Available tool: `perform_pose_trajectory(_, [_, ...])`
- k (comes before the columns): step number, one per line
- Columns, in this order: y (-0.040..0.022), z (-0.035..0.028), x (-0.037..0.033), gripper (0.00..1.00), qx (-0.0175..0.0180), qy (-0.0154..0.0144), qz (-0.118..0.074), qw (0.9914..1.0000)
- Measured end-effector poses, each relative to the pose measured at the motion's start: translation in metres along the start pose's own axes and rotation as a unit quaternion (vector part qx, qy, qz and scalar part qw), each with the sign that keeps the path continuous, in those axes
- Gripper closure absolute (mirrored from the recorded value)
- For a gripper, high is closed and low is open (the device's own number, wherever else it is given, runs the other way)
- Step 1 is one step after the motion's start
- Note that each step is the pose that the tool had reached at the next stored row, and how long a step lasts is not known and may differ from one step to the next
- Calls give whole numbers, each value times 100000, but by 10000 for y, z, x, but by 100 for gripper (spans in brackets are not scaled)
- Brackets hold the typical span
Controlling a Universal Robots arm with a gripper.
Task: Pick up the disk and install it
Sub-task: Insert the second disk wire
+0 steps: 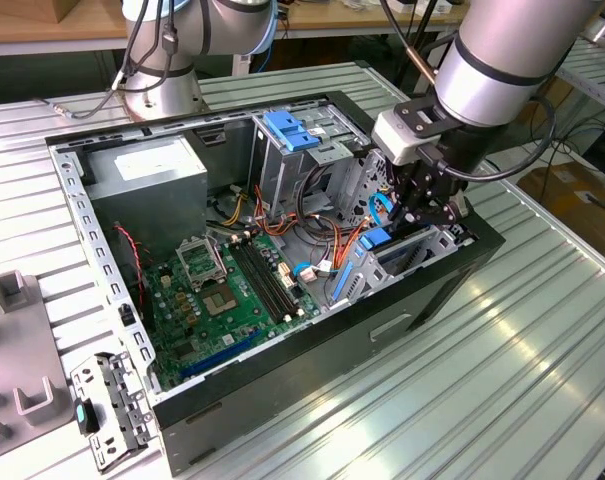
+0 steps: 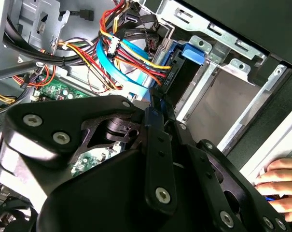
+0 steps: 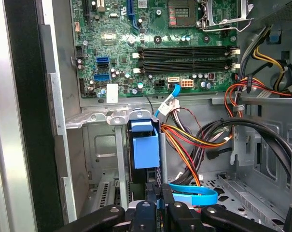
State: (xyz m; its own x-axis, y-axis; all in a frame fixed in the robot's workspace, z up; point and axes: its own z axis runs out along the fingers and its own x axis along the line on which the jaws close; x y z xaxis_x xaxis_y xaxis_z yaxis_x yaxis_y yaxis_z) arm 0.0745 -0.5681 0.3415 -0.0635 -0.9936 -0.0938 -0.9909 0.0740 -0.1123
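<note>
The disk [image 3: 145, 151], a dark drive in a bright blue carrier, stands on edge in the metal drive bay [image 3: 98, 140] at the front corner of the open computer case [image 1: 312, 340]. In the exterior view the disk [image 1: 377, 240] sits low in the bay, just under my gripper [image 1: 414, 215]. Its blue end tab [image 2: 193, 52] points away from the gripper in the second wrist view. My gripper [image 3: 155, 194] is shut at the disk's near end, fingertips together [image 2: 158, 108], not holding the disk.
Bundles of coloured wires [image 3: 184, 140] and a flat blue cable [image 3: 194, 194] lie right beside the bay. The motherboard [image 1: 232, 290] fills the case floor. A tall metal cage with a light blue latch [image 1: 287, 130] stands behind. A person's hand [image 2: 281, 186] rests outside the case wall.
</note>
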Motion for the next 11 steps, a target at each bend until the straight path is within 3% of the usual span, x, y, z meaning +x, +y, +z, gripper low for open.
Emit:
perform_pose_trajectory(4, [-1,-8,-1,77,-1,-12,4,100000])
perform_pose_trajectory(11, [-15,-126,-14,77,0,-5,2,100000])
